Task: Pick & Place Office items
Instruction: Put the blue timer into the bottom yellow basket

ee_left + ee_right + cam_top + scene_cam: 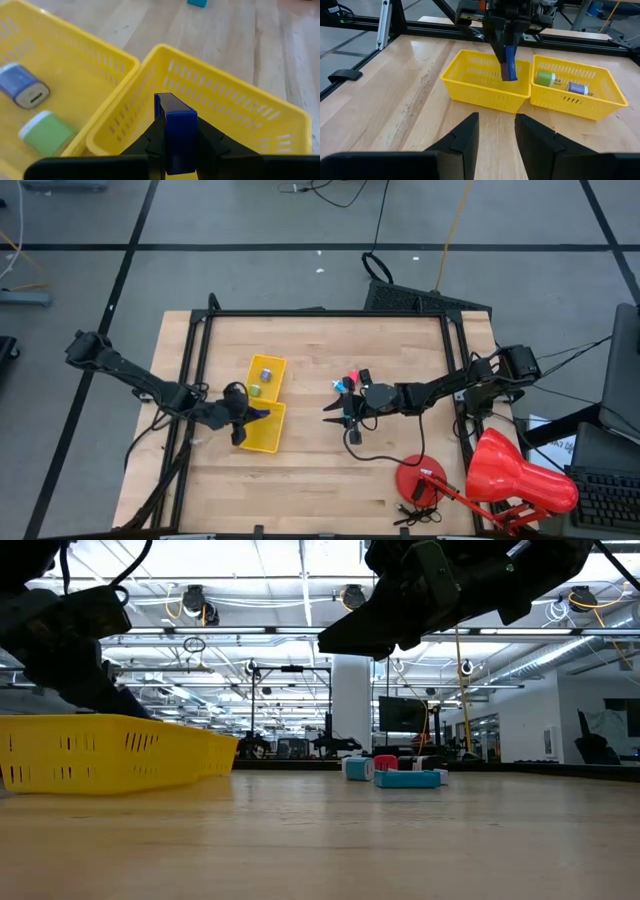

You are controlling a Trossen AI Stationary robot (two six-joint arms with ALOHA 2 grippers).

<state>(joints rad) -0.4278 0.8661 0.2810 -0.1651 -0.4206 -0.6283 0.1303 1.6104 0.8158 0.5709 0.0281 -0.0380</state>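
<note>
My left gripper (180, 145) clamps a blue piece (179, 135) above the near yellow basket (485, 87). From overhead that piece is barely discernible; both wrist views show green (46, 132) and purple (22, 86) items binned. Right gripper (496, 132) hangs apart, empty, over the table (320, 470).

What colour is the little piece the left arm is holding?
Blue; the piece, clamped in the left gripper, shows best in the left wrist view.
</note>
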